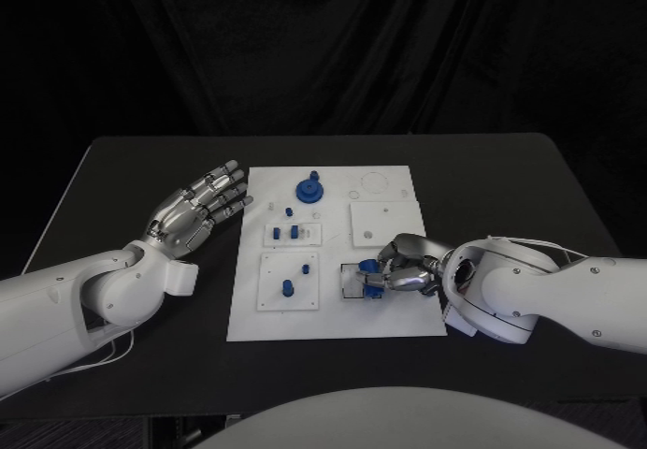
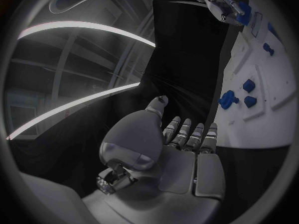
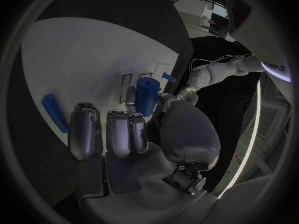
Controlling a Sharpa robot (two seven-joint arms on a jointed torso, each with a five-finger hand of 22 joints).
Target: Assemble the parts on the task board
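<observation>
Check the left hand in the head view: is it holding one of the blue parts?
No. The left hand hovers with fingers spread over the bare table beside the task board, with nothing in it.

Black table (image 1: 149,168) bearing white task board (image 1: 391,323)

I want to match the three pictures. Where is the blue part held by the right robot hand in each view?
Head view: the blue part sits in the right robot hand, over the board, near its right edge.
Left wrist view: the blue part is in the right robot hand, far across the board.
Right wrist view: the blue part stands pinched in front of the board.
Shared landmark: the board.
</observation>
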